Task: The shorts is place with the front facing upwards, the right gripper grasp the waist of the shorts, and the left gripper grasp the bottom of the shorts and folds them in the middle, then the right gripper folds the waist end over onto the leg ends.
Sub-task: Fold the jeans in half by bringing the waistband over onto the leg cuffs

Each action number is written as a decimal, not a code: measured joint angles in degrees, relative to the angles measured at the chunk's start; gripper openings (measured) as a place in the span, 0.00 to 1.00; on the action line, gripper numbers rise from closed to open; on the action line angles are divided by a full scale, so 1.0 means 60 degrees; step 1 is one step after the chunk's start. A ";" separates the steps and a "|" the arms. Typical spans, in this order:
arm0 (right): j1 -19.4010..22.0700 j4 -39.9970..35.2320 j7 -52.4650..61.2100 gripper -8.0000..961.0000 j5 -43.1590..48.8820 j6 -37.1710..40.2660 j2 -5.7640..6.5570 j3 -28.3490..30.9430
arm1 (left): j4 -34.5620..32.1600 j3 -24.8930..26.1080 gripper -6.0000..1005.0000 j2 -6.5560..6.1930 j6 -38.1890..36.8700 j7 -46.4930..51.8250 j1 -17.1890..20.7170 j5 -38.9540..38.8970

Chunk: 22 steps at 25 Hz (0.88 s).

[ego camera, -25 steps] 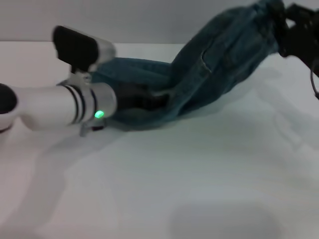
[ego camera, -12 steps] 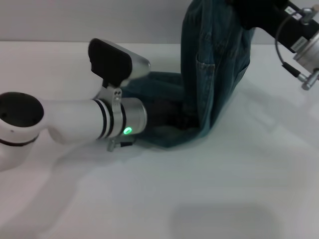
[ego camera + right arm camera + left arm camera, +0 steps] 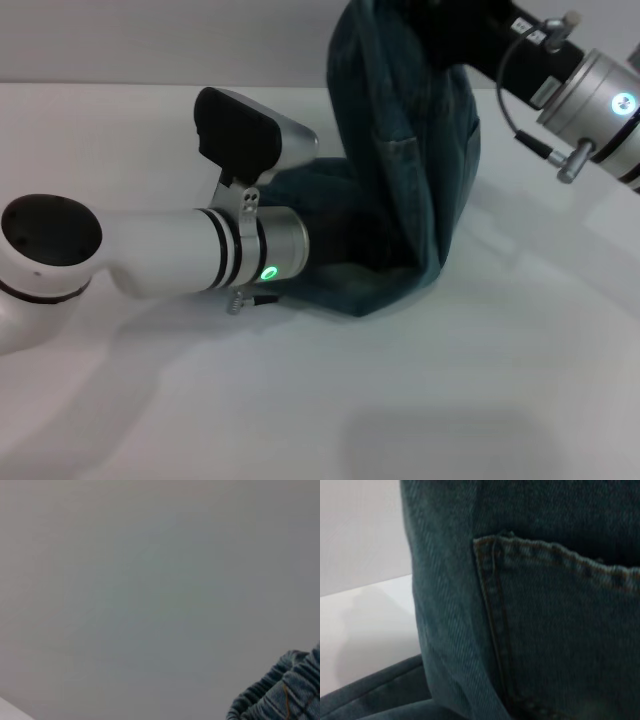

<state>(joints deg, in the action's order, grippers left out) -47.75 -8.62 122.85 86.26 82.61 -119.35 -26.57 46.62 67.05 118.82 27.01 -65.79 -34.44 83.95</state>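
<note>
1. Head view: you see the right gripper (image 3: 455, 30) has carried the waist leftward since before, pinching it high; the shorts (image 3: 405, 170) hang upright, lower part on the table (image 3: 300, 400). The left gripper (image 3: 345, 235) is buried in denim; its claw I cannot tell.
2. Left wrist view: a stitched pocket (image 3: 560, 630) close up.
3. Right wrist view: the gathered waistband (image 3: 285, 692) at one corner.

A gathered, ribbed edge of the shorts (image 3: 287, 690), blue-green denim with an orange stitch line, bunches up close to the wrist camera, with only a plain pale grey surface (image 3: 140, 590) beyond it.
</note>
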 joint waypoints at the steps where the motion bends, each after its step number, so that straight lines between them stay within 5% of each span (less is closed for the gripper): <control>1: -0.0025 0.0080 -0.0030 0.05 0.0004 0.0000 -0.0001 -0.0046 | -0.0022 0.0026 0.71 -0.0012 -0.0021 0.0007 0.0009 0.0000; 22: 0.0121 0.1171 -0.0660 0.06 0.0031 0.0022 -0.0018 -0.0423 | -0.0031 0.0828 0.72 -0.0171 -0.0142 0.0037 0.0551 0.0143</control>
<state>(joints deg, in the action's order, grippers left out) -47.02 -1.59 118.89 86.44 82.74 -119.45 -29.11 46.43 72.02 117.79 26.16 -65.57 -31.14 84.80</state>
